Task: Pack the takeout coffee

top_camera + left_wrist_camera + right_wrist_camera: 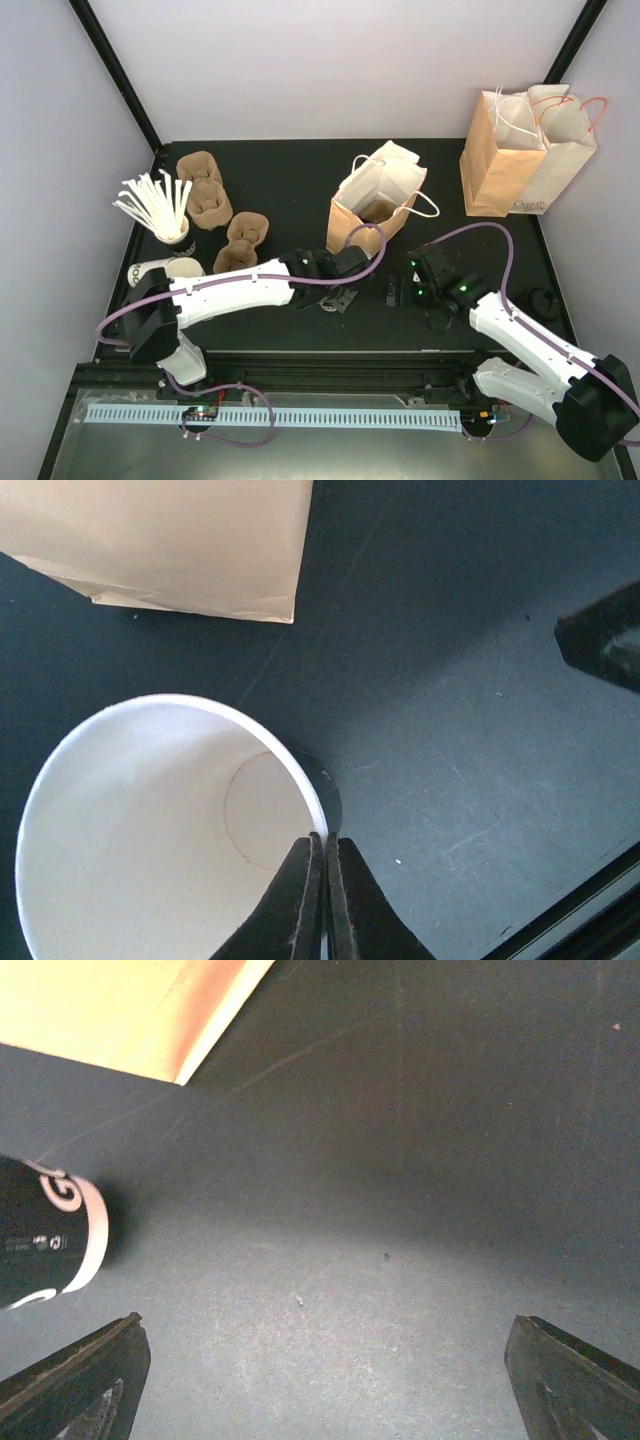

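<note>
left jaws clamp the rim of an open-topped white paper cup [130, 820]. right jaws gape wide above the black table [400, 1160].

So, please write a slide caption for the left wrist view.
Left gripper shut on the rim of a lidless white paper cup, near a brown paper bag on the black table.

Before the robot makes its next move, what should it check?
1. Left gripper pinching the lidless white paper cup by its rim: ok.
2. Lid on that cup: not ok, its top is open.
3. Right gripper open, holding nothing: ok.
4. Brown paper bag mouth open: ok.
5. Round black item at far right is the lidded coffee: cannot tell.
</note>
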Available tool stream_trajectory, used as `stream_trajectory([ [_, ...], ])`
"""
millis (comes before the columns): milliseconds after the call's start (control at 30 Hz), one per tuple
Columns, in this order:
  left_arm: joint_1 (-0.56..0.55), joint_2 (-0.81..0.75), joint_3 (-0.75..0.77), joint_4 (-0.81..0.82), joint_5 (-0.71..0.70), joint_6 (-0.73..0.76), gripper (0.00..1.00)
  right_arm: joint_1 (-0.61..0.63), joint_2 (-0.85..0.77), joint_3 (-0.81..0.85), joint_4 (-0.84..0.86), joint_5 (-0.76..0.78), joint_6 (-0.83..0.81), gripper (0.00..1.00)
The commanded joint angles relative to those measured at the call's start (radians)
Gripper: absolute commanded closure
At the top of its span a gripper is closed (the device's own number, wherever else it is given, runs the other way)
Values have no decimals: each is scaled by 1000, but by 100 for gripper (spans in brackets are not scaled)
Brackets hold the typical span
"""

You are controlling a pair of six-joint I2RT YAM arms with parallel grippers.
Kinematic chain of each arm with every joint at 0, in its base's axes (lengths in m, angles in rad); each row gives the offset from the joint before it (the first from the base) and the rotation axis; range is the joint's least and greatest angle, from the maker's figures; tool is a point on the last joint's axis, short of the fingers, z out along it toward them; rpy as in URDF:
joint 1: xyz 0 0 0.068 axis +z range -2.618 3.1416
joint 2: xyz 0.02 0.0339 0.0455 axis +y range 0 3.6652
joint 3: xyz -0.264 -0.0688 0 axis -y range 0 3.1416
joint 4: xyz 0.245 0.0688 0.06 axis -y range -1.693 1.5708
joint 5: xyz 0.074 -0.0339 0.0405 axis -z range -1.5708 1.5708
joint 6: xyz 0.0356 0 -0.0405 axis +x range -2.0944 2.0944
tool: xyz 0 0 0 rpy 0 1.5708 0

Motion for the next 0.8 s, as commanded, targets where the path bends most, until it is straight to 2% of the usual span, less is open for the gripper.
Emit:
stream_trajectory([
  [0,-59,41,64,-50,-120,-33,96,-33,6,26,-32,13,-14,0],
  [33,-66,52,64,-45,-115,-40,92,-35,4,25,-28,11,-14,0],
  [67,-73,59,65,-39,-103,-44,81,-36,3,28,-28,11,-14,0],
  [167,-76,75,79,-54,-84,-68,41,-41,17,63,-76,48,-6,0],
  [267,-76,58,94,-72,-81,-79,19,-50,51,134,-181,136,22,0],
  [367,-76,16,113,-87,-74,-83,12,-60,78,205,-269,199,45,3],
  [467,-74,-36,136,-111,-75,-77,12,-73,75,225,-292,227,72,17],
  [533,-73,-88,135,-115,-76,-70,10,-105,70,226,-293,187,69,22],
  [567,-70,-127,120,-100,-75,-58,6,-132,74,231,-294,154,59,23],
  [633,-46,-241,54,-34,-56,-32,1,-216,100,264,-347,118,41,27],
  [767,67,-460,-159,134,41,15,1,-375,111,341,-409,120,11,28],
])
